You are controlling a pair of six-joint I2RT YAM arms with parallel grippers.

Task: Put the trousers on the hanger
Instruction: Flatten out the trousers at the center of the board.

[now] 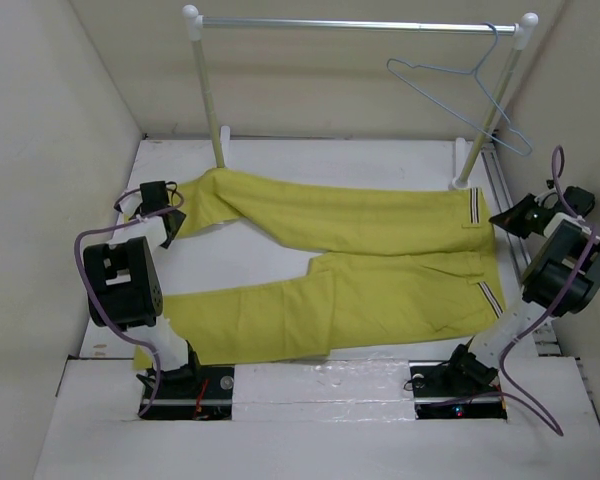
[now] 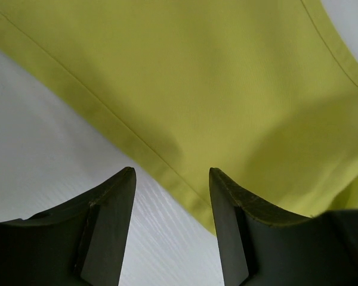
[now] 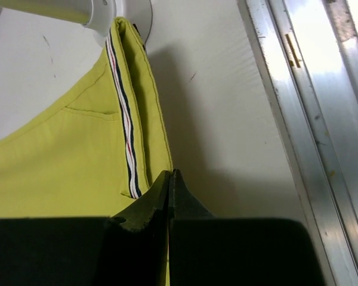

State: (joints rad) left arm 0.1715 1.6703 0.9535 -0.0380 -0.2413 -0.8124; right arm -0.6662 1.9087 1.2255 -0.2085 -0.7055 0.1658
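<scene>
Mustard-yellow trousers [image 1: 360,260] lie spread flat on the white desk [image 1: 265,255], waistband to the right. The pale hanger [image 1: 477,75] hangs above on the silver rail [image 1: 360,25]. The left hand [image 2: 172,173] hovers released over a leg's hem. The right hand [image 3: 169,174] is clenched at the striped waistband edge; whether it pinches cloth I cannot tell.

We can read no text, label, brand or number in any view. Even the mustard-yellow cloth trousers [image 3: 59,167] show only plain dark and red stripes at the waist edge, with no lettering.
</scene>
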